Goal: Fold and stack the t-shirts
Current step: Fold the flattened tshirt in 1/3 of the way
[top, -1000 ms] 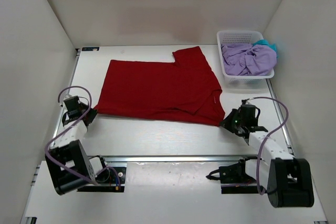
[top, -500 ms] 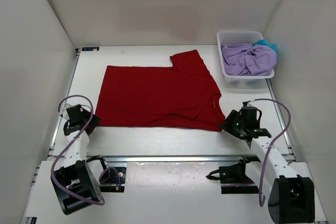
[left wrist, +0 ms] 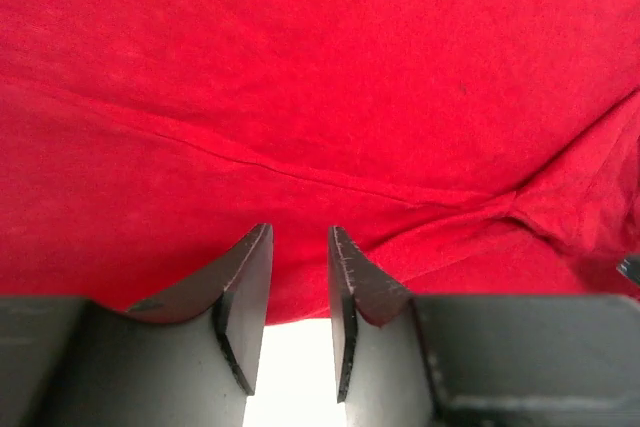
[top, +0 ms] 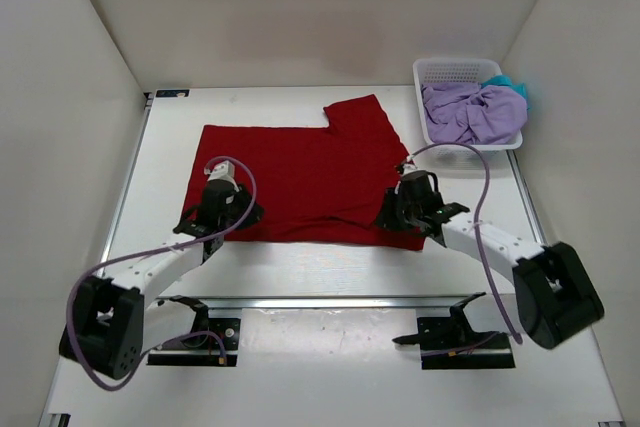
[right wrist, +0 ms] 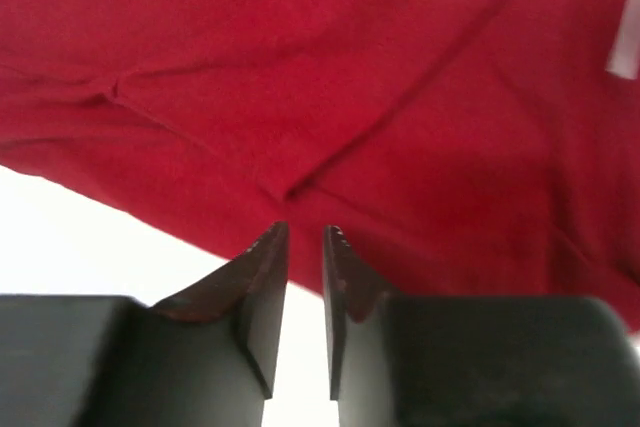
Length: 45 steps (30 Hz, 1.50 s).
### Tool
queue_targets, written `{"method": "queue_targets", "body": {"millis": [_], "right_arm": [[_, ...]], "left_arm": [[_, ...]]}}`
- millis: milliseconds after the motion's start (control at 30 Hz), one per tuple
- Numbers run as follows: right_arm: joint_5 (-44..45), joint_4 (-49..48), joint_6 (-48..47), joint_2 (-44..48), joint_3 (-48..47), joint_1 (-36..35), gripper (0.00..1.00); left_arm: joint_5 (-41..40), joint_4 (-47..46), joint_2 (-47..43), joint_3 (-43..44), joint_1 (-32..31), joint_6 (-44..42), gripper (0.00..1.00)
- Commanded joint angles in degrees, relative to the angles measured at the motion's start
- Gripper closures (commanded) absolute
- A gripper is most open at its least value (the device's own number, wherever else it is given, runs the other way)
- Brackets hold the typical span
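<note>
A red t-shirt [top: 300,172] lies spread flat on the white table, one sleeve pointing to the back. My left gripper [top: 232,213] hovers over its near-left hem and my right gripper [top: 392,211] over its near-right hem. The left wrist view shows the left gripper [left wrist: 300,232] with jaws slightly apart above the hem of the red cloth [left wrist: 320,97], nothing between them. In the right wrist view, the right gripper [right wrist: 305,230] stands the same way over a folded seam of the red cloth [right wrist: 380,87]. A lavender t-shirt [top: 470,112] and a teal t-shirt [top: 512,83] sit bunched in the basket.
The white mesh basket [top: 452,69] stands at the back right corner. White walls enclose the table on three sides. A metal rail [top: 320,300] runs along the near edge by the arm bases.
Both arms have swung in from the shirt's near corners to over its near hem. Both grippers let go of the corners, and the shirt's near edge now lies flat.
</note>
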<state>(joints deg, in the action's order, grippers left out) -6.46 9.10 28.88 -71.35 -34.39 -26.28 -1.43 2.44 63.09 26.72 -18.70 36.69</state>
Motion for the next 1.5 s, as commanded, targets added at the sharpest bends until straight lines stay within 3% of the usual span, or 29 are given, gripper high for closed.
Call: {"method": "queue_targets", "body": {"millis": [0, 167, 467, 533, 667, 733, 1133, 1367, 1467], "right_arm": [[-2.15, -7.16, -1.29, -4.75, -2.87, -0.96, 0.77], [-5.84, -8.49, 0.73, -9.24, -3.58, -0.88, 0.7], [-6.72, -11.74, 1.88, -13.02, -3.58, -0.44, 0.65], [-6.9, -11.74, 1.96, -13.46, -3.93, 0.0, 0.68], [-7.96, -11.74, 1.88, -14.95, -5.24, 0.09, 0.89], [-9.18, -11.39, 2.14, -15.22, -6.99, 0.7, 0.92], [-6.81, -4.09, -0.14, -31.47, -28.96, 0.62, 0.98], [-4.79, -4.97, -0.5, -34.73, -34.24, -0.17, 0.91], [-6.28, -5.41, -0.67, -35.69, -36.44, 0.35, 0.81]], "left_arm": [[1.17, -6.47, 3.0, -0.87, -1.95, 0.23, 0.61], [1.17, -7.89, 1.52, -3.43, -3.62, -0.57, 0.61], [4.77, -10.96, -2.62, -10.19, 1.12, 1.02, 0.62], [4.68, -11.31, -3.23, -10.28, 0.86, 1.11, 0.62], [4.69, -11.93, -3.41, -10.37, 0.68, 1.89, 0.63], [5.39, -12.19, -2.71, -10.02, 0.42, 2.07, 0.63], [5.04, -11.66, -3.06, -8.97, 0.15, 2.16, 0.64], [4.77, -11.23, -4.29, -8.97, 0.24, 2.43, 0.64], [4.07, -10.61, -4.64, -8.27, -0.02, 2.43, 0.65]]}}
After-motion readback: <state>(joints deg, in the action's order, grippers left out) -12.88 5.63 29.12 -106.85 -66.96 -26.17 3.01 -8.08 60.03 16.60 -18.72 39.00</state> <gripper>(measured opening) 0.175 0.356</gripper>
